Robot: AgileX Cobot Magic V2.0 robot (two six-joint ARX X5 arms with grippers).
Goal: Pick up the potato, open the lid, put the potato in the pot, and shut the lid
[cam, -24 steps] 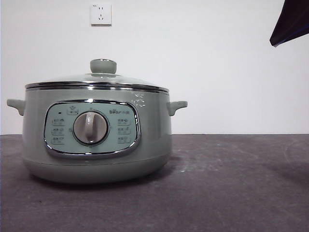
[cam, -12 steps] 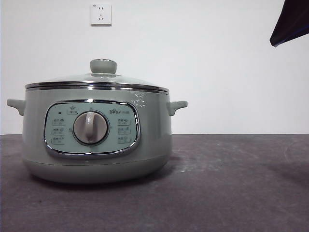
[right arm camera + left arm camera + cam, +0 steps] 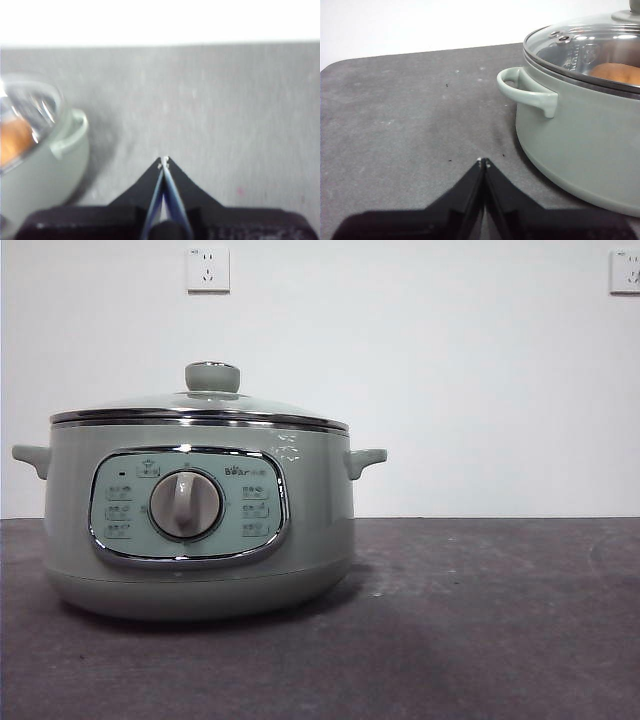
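The sage-green pot (image 3: 200, 530) stands on the dark table at the left, with the glass lid (image 3: 200, 405) seated on its rim. Through the glass, the orange-brown potato (image 3: 620, 73) lies inside the pot; the right wrist view shows the potato (image 3: 12, 140) as a blur. My left gripper (image 3: 483, 162) is shut and empty, hovering over bare table beside the pot's side handle (image 3: 525, 90). On the pot's other side, my right gripper (image 3: 163, 161) is shut and empty, apart from the pot (image 3: 35, 165). Neither arm shows in the front view.
Dark grey table surface (image 3: 480, 620) stretches to the right of the pot. A white wall stands behind, with a socket (image 3: 208, 270) above the pot and another socket (image 3: 625, 270) at the top right corner.
The dark arm tip at the front view's top right corner has withdrawn out of view, uncovering a wall socket. The pot and lid have not moved.
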